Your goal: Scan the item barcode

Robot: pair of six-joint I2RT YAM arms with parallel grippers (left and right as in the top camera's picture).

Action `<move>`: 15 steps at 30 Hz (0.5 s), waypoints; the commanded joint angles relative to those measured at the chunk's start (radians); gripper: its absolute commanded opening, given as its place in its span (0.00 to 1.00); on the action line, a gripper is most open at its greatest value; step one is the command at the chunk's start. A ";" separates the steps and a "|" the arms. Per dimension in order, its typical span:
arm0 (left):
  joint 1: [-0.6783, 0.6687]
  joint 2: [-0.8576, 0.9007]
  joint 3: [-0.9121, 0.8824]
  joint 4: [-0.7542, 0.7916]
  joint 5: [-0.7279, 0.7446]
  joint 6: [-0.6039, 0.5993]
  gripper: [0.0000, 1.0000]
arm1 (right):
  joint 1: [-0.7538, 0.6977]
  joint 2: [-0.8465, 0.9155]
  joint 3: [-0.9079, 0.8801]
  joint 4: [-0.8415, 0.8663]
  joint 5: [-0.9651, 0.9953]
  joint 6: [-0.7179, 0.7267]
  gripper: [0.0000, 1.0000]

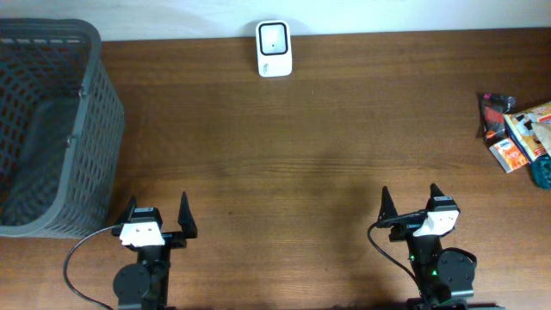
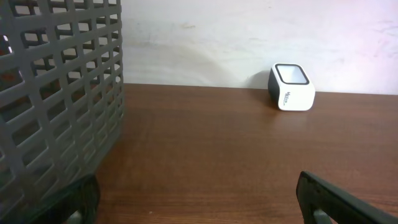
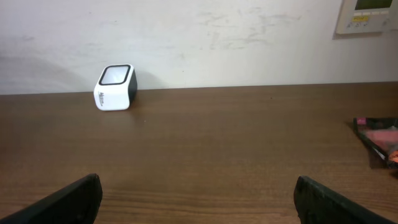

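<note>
Left tool: my left tool (image 1: 157,207) is released, jaws spread wide with only air between them. It sits at the near edge of the surface (image 1: 301,155), toward the near left corner.
Right tool: my right tool (image 1: 411,196) is released too, jaws wide and gripping nothing, at the near edge toward the right.
Fingers: in each wrist view my dark fingers (image 2: 336,199) (image 3: 62,202) show only at the bottom corners, with bare wood between them.
Scanner: the small white scanner (image 1: 275,49) with its dark window stands alone at the far edge, about the middle, against the wall (image 3: 199,37). It is well apart from both tools.
Packets: a cluster of bright packets (image 1: 516,133) lies at the right edge, partly cut off by the frame. It is well apart from the scanner and from my right tool. I cannot make out a barcode.
Basket: the grey lattice basket (image 1: 52,129) fills the far left corner and runs down the left edge, ending near my left tool.
Panel: a pale panel (image 3: 367,15) hangs on the wall, above the far right corner.
</note>
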 commanded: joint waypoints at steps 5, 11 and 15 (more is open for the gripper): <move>0.005 -0.006 -0.004 -0.005 0.018 0.005 0.99 | -0.005 -0.008 -0.009 -0.002 0.018 -0.009 0.98; 0.005 -0.006 -0.004 -0.005 0.018 0.005 0.99 | -0.005 -0.008 -0.009 -0.004 0.030 -0.140 0.98; 0.005 -0.006 -0.004 -0.005 0.018 0.005 0.99 | -0.005 -0.008 -0.009 -0.004 0.026 -0.138 0.98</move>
